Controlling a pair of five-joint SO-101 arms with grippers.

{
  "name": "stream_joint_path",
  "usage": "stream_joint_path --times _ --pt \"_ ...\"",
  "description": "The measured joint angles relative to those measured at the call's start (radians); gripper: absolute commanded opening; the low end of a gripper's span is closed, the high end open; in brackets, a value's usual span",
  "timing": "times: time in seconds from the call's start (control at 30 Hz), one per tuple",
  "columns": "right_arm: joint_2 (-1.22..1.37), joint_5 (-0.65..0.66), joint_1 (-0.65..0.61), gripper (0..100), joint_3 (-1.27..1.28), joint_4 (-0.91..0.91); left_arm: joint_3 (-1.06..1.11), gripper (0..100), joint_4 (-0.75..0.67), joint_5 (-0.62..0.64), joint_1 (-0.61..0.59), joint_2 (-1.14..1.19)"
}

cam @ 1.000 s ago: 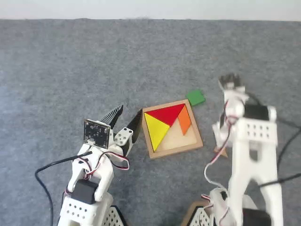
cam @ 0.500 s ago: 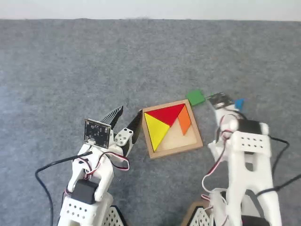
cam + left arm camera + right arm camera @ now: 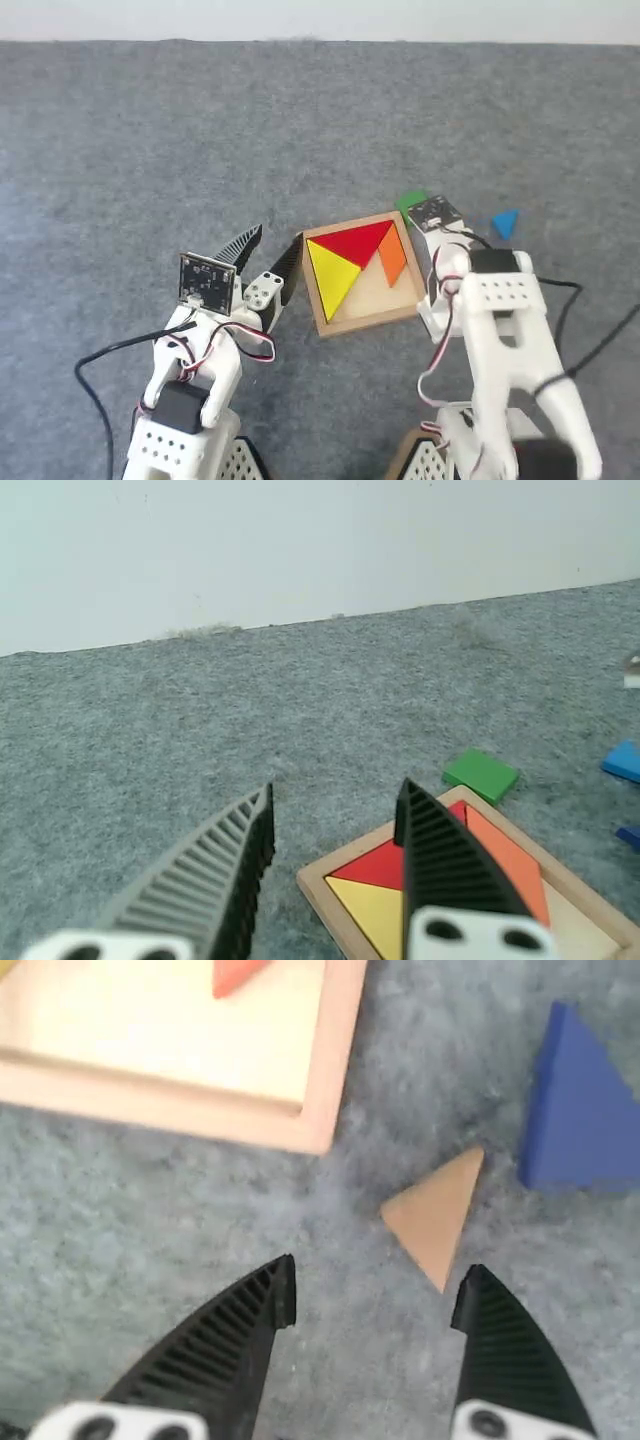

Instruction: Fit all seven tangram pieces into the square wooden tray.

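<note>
Right wrist view: the right gripper (image 3: 378, 1270) is hanging over grey carpet (image 3: 150, 1220), fingers spread apart. A tan triangle (image 3: 432, 1218) is lying just beyond the gap between them, near the wooden tray (image 3: 330, 1080) corner. In the high view the wooden tray is sitting mid-frame, with the left gripper (image 3: 270, 248), also spread, hovering at its left edge.

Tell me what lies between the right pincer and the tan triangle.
Only bare grey carpet. In the right wrist view the tan triangle lies just ahead of the open right pincer, close to one finger, with no other piece in the gap.
</note>
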Motion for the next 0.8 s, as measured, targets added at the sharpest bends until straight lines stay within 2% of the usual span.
stream_joint_path --times 0.27,0.47,0.8 --pt "0.227 0.000 0.015 26.6 0.000 -0.163 0.000 20 0.000 0.000 0.005 0.000" --pt "0.259 -0.002 0.017 26.3 -0.002 -0.178 0.000 20 0.000 0.000 0.005 0.000" --pt "0.295 -0.003 0.094 26.2 -0.012 -0.221 0.000 20 0.000 0.000 0.005 0.000"
